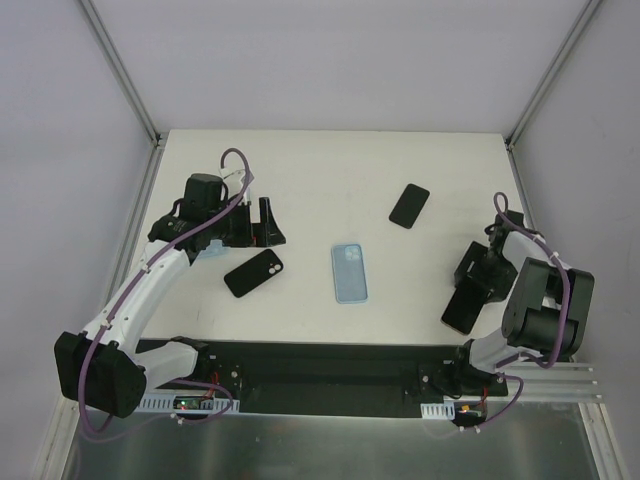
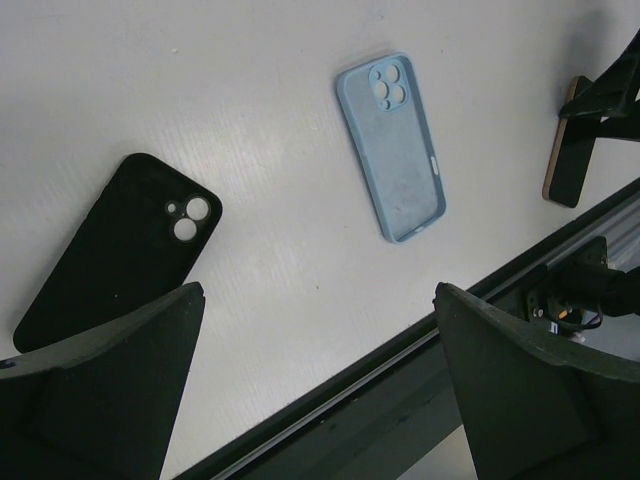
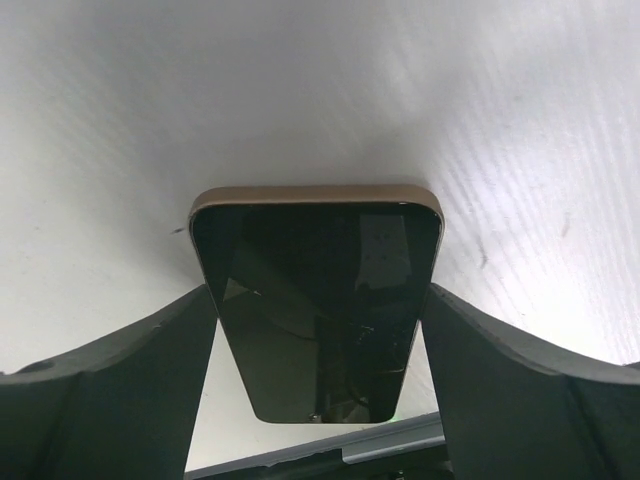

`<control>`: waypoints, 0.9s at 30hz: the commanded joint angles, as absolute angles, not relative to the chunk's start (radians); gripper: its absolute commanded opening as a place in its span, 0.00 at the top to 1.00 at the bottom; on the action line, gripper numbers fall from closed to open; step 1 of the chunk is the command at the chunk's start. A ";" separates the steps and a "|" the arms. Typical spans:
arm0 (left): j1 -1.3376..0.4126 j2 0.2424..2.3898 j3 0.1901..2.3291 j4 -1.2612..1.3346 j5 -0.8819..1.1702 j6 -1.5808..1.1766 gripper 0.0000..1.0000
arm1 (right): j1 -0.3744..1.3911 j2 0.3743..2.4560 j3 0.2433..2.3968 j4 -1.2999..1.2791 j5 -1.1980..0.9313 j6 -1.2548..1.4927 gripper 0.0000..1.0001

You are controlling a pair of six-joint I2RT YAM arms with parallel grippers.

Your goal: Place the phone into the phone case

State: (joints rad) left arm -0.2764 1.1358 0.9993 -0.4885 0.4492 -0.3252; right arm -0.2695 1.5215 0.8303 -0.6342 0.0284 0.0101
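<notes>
tan-rimmed phone (image 3: 316,250) sits between fingers of the right gripper (image 3: 318,300)

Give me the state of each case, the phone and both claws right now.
phone: lying screen up on the table, not in any case.
blue case: flat, cavity up, empty.
black case: flat, empty.
black slab: flat at the far side, untouched; phone or case unclear.
left claw: open, empty, above the black case.
right claw: straddling the phone, close against its long edges; grip unclear.
</notes>
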 commanded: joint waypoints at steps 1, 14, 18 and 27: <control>-0.281 1.124 0.999 -0.463 0.453 -0.319 0.02 | -0.163 1.548 0.876 -0.617 -0.065 0.008 0.18; -0.282 1.161 0.994 -0.463 0.454 -0.310 0.02 | 0.126 1.732 1.156 -0.663 0.038 0.034 0.20; -0.282 1.160 0.989 -0.463 0.437 -0.305 0.02 | 0.161 1.802 1.239 -0.667 0.014 0.041 0.19; -0.298 1.181 0.986 -0.465 0.405 -0.295 0.03 | 0.175 1.813 1.244 -0.675 0.009 0.006 0.03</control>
State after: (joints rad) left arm -0.2844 1.1690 0.9894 -0.4824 0.4255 -0.3206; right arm 0.1738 1.8286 1.2381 -0.6445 0.0177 0.0223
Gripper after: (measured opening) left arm 0.976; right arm 0.946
